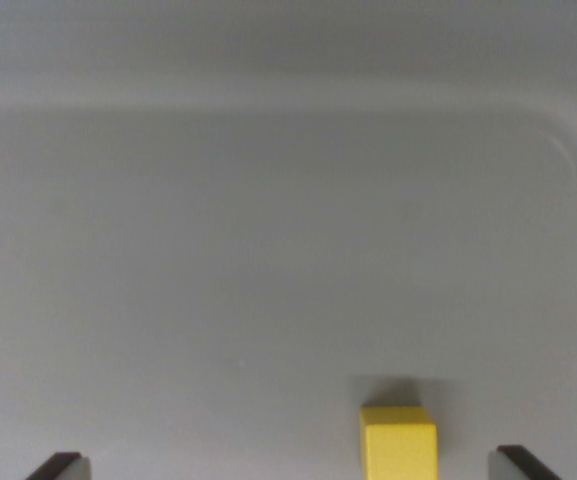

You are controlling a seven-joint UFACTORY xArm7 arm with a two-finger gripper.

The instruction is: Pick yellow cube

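Wrist view: looks down on a pale grey tray [268,100] with a raised rim running across the top and curving round at the upper right corner
Yellow cube [398,442]: sits at the bottom edge of the picture, right of centre, resting on the grey floor of the tray; its top face and front face both show, and the lower part is cut off by the frame
Shadow: a soft dark patch lies on the floor just behind the cube
Gripper [293,465]: only the two dark tips show — one in the bottom left corner, the other in the bottom right
Fingertips [58,465]: set wide apart, with nearly the whole width of the picture between them; nothing is held
Cube and gripper: the cube lies between the two tips, much nearer the one on the wrist view's right, yet apart from it; grey floor shows on both sides of the cube
Tray floor: smooth, plain and slightly blurred, with no marks that can be made out
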